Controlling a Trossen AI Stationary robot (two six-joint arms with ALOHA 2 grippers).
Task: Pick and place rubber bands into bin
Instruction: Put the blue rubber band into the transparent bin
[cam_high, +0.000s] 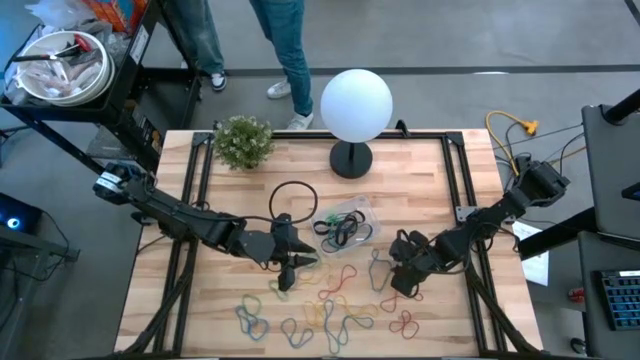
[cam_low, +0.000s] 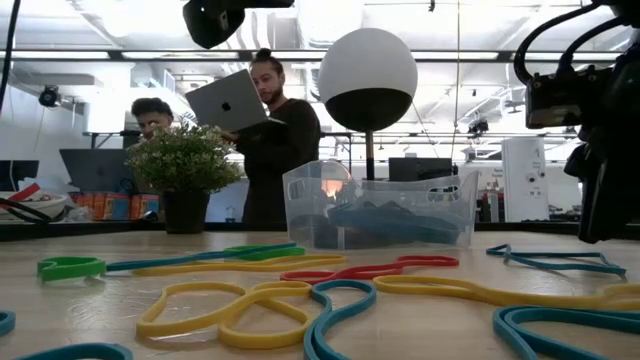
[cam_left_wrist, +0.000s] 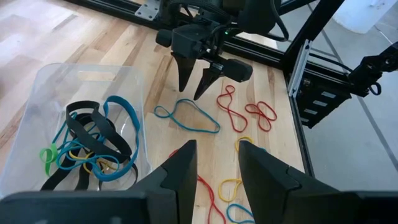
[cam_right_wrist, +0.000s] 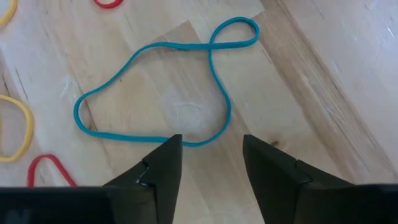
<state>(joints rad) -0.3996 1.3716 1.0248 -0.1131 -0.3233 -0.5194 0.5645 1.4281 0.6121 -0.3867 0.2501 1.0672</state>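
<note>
Right gripper (cam_right_wrist: 208, 158), jaws spread, above blue band (cam_right_wrist: 163, 83) at frame centre to straddle it | left gripper (cam_left_wrist: 214, 163), jaws spread, empty, beside bin (cam_left_wrist: 43, 87) | bands lie loose on desk (cam_high: 420, 160).
</note>
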